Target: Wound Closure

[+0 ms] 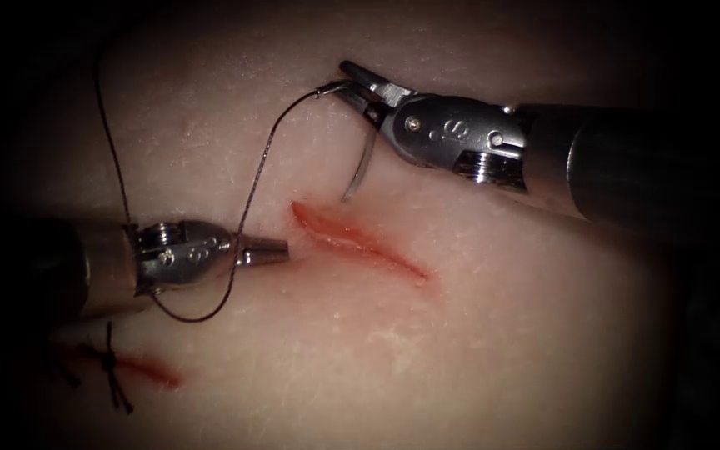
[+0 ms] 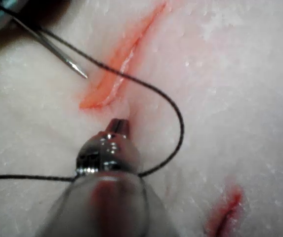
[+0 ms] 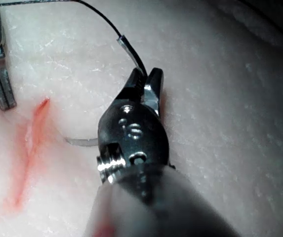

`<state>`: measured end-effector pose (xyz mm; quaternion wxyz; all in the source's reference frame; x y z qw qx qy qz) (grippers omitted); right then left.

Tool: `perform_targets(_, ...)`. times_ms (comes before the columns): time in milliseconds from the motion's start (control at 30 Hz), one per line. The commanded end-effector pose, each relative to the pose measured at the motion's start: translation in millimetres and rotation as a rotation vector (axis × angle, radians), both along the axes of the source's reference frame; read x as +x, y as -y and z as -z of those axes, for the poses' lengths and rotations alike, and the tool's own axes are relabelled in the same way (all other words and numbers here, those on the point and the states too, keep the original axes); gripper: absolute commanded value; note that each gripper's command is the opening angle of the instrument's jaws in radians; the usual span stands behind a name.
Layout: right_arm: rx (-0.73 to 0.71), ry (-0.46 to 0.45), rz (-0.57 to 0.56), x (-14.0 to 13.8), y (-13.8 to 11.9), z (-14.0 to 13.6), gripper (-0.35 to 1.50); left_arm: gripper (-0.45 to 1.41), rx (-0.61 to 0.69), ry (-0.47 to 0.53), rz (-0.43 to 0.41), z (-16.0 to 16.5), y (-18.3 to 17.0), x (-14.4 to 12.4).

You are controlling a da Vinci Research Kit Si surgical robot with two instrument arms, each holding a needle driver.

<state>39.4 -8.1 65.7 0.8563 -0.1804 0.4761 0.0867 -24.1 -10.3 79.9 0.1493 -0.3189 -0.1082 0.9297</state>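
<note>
1. The right gripper (image 1: 358,86) is closed on the needle (image 1: 364,162), holding it near the tail end where the thread (image 1: 256,179) joins; the hold is also seen in the right wrist view (image 3: 143,84).
2. The needle is clear of the tissue (image 1: 493,333). Its curve runs down from the right gripper, and its tip points at the tissue just beside the far left end of the cut (image 1: 360,240).
3. The left gripper (image 1: 272,250) is closed and holds nothing. Its tip lies just left of the cut's far end, close over the tissue; the left wrist view shows it near that end too (image 2: 117,124).
4. The thread arcs from the needle's tail down past the left gripper, loops under it on the near side, then climbs away to the far left.
5. At the near left, a second, shorter cut (image 1: 147,369) carries a tied knot with cut thread ends (image 1: 112,367).
</note>
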Motion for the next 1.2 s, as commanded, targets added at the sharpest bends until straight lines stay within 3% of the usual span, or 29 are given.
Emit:
perform_targets(33,-0.021,0.009,0.014,1.9,1.4,-0.1,-0.35,-0.37,0.002,0.001,-0.005,-0.5,0.6,-0.5)
perform_targets(400,-0.023,0.044,0.049,3.6,6.0,-1.0,-0.35,-0.37,0.004,0.0,-0.01,-0.1,0.4,-0.5)
perform_targets(667,0.071,-0.021,0.024,3.9,7.4,-1.0,-0.35,-0.37,0.004,0.0,-0.01,-0.3,0.3,-0.5)
perform_targets(1200,0.117,-0.036,0.027,3.9,10.6,-1.1,-0.35,-0.4,-0.001,0.0,-0.01,-0.4,0.1,-0.9)
